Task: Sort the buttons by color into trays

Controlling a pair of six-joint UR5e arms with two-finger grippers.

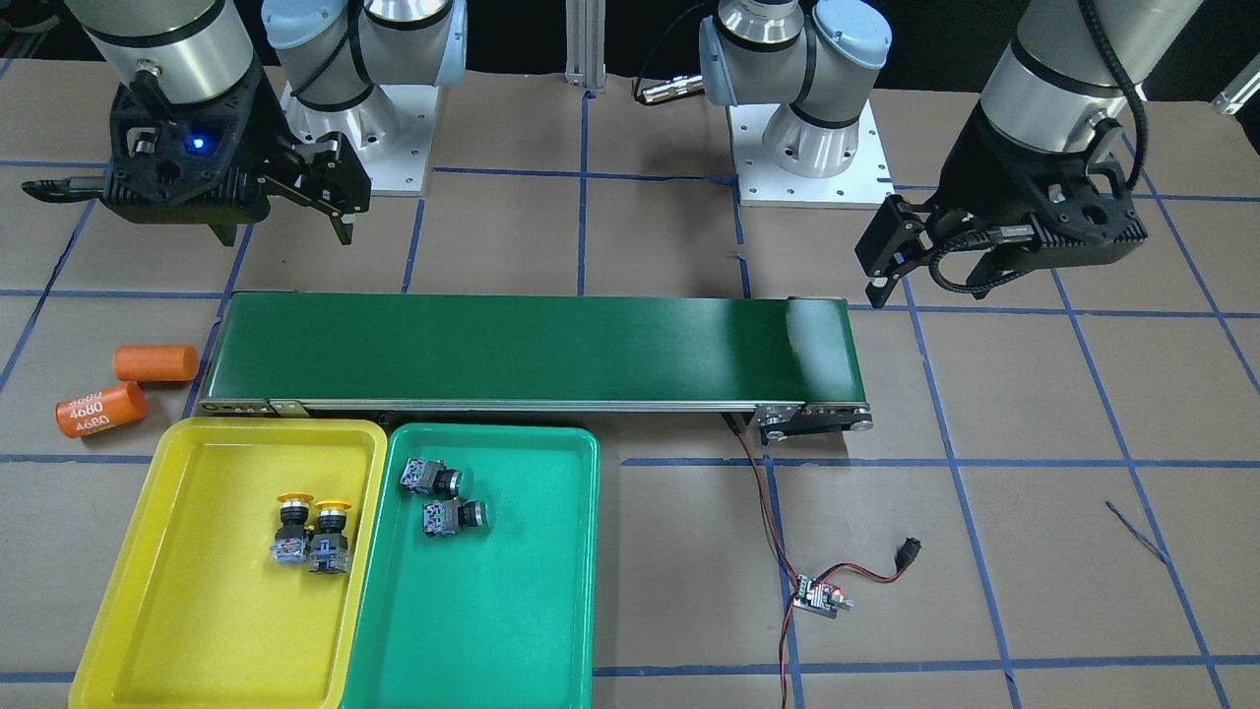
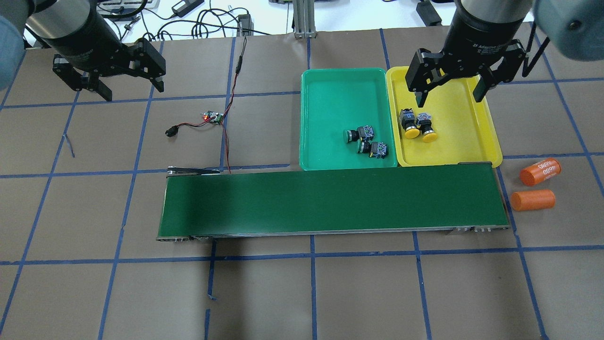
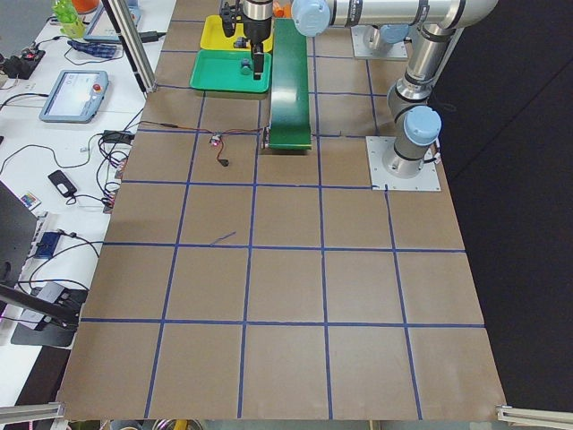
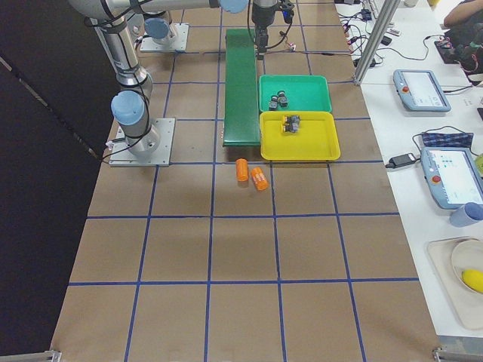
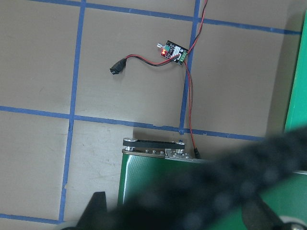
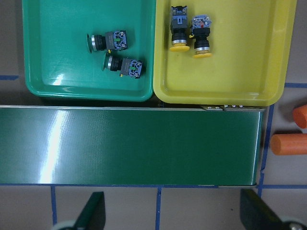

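Two yellow-capped buttons (image 2: 409, 123) (image 2: 427, 127) lie side by side in the yellow tray (image 2: 453, 146). Two green-capped buttons (image 2: 358, 134) (image 2: 375, 148) lie on their sides in the green tray (image 2: 330, 99) beside it. All show in the right wrist view, the yellow pair (image 6: 189, 34) and the green pair (image 6: 115, 52). My right gripper (image 2: 448, 97) is open and empty, held above the belt by the trays' near edge. My left gripper (image 2: 132, 89) is open and empty, high over the table's far left, away from the trays.
A long dark green conveyor belt (image 2: 330, 203) runs along the trays' near side. Two orange cylinders (image 2: 540, 171) (image 2: 533, 199) lie to the right of the belt. A small circuit board (image 2: 212, 116) with red-black wires lies below the left gripper.
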